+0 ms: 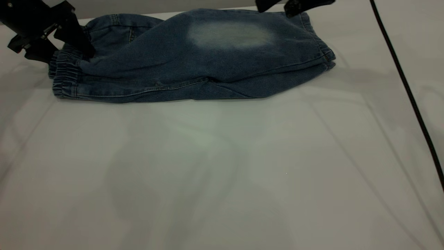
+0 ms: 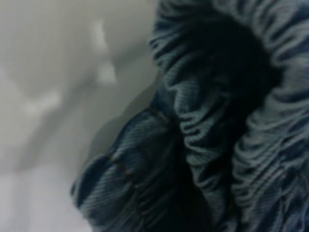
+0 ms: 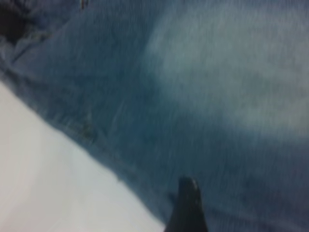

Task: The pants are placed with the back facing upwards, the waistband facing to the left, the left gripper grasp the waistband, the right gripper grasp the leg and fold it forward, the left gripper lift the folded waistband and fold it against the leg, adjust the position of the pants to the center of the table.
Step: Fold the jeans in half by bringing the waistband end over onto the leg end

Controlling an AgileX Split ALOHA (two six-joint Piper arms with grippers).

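Note:
The pants (image 1: 180, 66) lie folded lengthwise along the far side of the table (image 1: 208, 166). The leg (image 1: 230, 34) with the pale faded oval is on top, and its hem points right. At the left end is the ruffled waistband (image 1: 64, 74). My left gripper (image 1: 74, 40) comes down onto its far part and is shut on it. In the left wrist view the gathered waistband (image 2: 207, 125) fills the picture and hides the jaws. My right gripper (image 1: 295, 6) hangs at the picture's top edge, over the leg's far hem corner. In the right wrist view it (image 3: 188, 205) is above the denim leg (image 3: 217, 87).
A black cable (image 1: 409, 93) runs down the right side of the table. The white surface stretches wide in front of the pants, with faint creases in it.

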